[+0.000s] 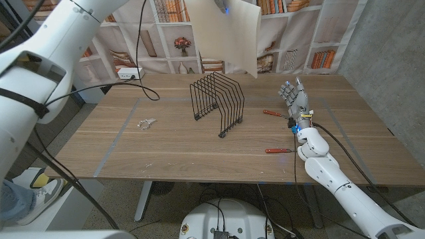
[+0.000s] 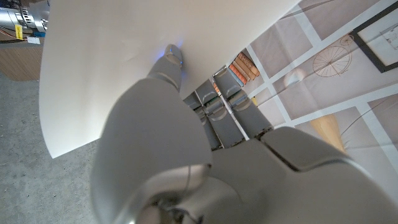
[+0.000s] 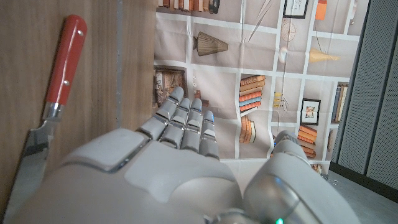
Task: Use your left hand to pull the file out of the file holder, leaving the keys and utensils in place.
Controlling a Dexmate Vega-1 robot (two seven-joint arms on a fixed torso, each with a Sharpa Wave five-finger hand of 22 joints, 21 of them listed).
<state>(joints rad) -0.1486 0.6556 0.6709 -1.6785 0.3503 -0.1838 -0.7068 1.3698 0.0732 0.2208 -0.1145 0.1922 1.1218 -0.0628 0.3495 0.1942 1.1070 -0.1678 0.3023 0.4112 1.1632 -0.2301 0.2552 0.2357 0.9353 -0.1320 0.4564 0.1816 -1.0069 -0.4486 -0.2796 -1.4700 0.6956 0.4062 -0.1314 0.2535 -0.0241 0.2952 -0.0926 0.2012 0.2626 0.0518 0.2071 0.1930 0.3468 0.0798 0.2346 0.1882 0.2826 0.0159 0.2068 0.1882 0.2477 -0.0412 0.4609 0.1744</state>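
- Nearest the head camera, the left arm (image 1: 40,73) sweeps up from the lower left corner and out past the top of the picture.
- Left hand (image 2: 186,124), seen in its own wrist view, grips the cream file (image 2: 155,37): a thumb presses on one face and fingers curl behind the sheet.
- From the head view the file (image 1: 226,33) hangs high in the air, above and behind the file holder (image 1: 218,103), fully out of it and touching nothing on the desk (image 1: 179,153).
- Black and wire-built, the file holder stands upright near the middle of the desk, its slots showing no paper.
- Keys (image 1: 147,122) lie on the desk well to the holder's left.
- Two red-handled utensils lie on the right side: one (image 1: 273,114) just beside the right hand, another (image 1: 279,151) nearer the front edge.
- Right hand (image 1: 295,99) hovers above the desk with fingers straight and apart, holding nothing; its wrist view shows a red-handled knife (image 3: 56,81) lying close beside it.
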